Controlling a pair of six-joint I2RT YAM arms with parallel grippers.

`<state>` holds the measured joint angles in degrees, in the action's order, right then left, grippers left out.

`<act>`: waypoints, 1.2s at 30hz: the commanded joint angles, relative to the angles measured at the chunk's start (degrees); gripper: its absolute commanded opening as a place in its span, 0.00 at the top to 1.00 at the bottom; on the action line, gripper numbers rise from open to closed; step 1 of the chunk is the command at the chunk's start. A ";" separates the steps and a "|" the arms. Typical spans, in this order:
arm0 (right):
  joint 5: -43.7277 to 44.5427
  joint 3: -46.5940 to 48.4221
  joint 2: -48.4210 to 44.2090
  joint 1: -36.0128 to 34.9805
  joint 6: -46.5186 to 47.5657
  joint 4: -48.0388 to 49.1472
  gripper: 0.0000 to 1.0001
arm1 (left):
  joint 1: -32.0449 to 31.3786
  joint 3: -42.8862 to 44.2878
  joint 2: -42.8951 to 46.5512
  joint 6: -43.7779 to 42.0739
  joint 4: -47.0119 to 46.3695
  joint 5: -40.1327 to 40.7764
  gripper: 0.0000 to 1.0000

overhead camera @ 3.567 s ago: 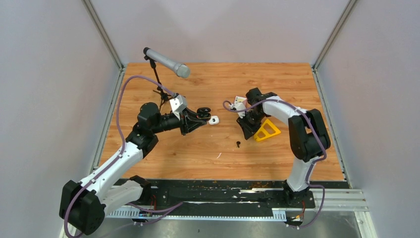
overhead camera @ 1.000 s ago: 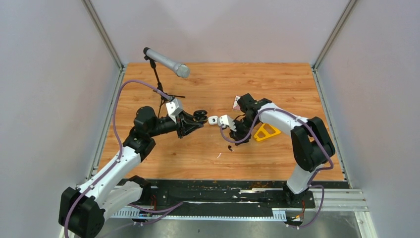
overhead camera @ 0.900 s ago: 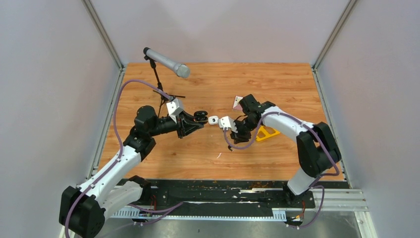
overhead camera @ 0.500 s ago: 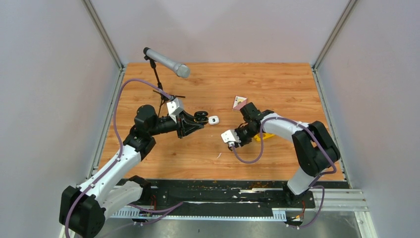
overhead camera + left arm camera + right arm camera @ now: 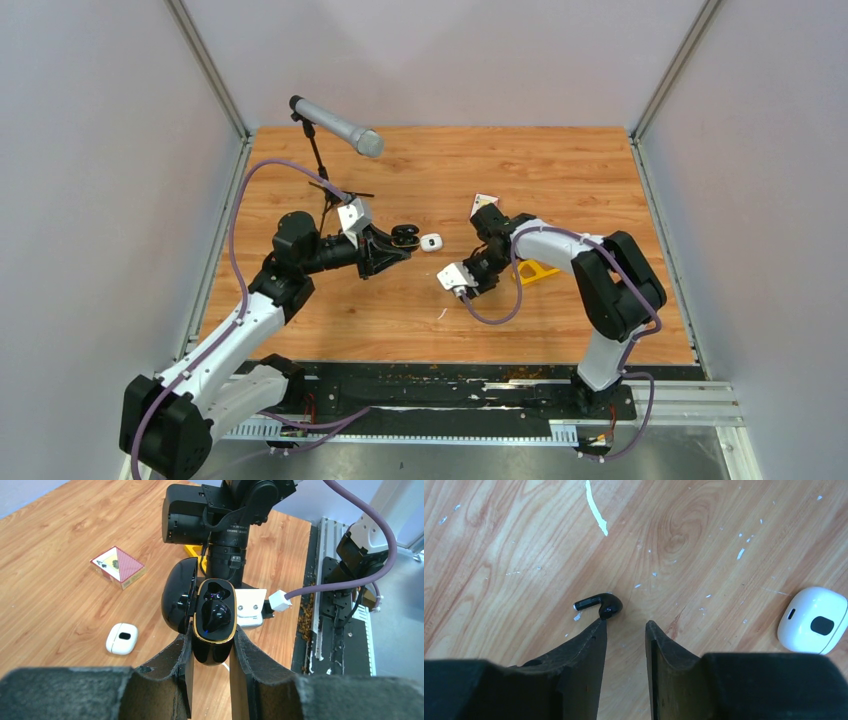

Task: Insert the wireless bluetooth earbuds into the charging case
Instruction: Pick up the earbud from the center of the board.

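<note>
Lining up right hand (image 5: 625, 624) on black earbud (image 5: 599, 604)
Hand half-open, empty; earbud sits just past one fingertip, outside the gap, stem pointing sideways away. Left hand (image 5: 211, 636) clamps the open case (image 5: 212, 654).

You have white link shells and black joints on the left arm (image 5: 230, 335) and right arm (image 5: 550, 243). A purple cable (image 5: 325, 590) trails along each. The right gripper (image 5: 625, 624) has matte black fingers (image 5: 584, 652).

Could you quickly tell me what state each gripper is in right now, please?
Left gripper: closed on the open black charging case.
Right gripper: open, holding nothing; a black earbud lies just ahead of it.
</note>
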<state>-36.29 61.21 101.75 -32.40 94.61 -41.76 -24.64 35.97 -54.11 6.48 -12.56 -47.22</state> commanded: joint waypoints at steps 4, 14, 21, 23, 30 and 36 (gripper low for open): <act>-0.10 2.02 2.29 -1.47 2.49 -4.34 0.67 | 0.25 2.10 1.75 -1.47 -0.50 0.72 1.00; 0.06 2.25 2.27 -4.12 1.11 -6.20 0.71 | 0.30 1.38 1.92 -1.08 -1.61 0.84 1.00; 1.33 2.83 3.08 -5.12 -1.29 -5.98 0.71 | 0.28 1.01 2.11 -0.96 -1.90 0.95 1.00; 1.71 2.99 3.38 -5.18 -2.74 -5.35 0.71 | 0.28 0.98 2.18 -0.99 -1.86 1.06 1.00; 3.42 2.44 3.71 -5.56 -3.87 -4.34 0.75 | 0.30 0.78 2.16 -0.94 -2.02 1.15 1.00; 4.27 2.33 3.95 -6.53 -6.26 -3.51 0.72 | 0.28 0.70 2.10 -0.78 -2.30 1.13 1.00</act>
<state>-34.20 63.88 103.55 -37.50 89.93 -46.11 -24.60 35.97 -53.04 6.04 -12.25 -46.00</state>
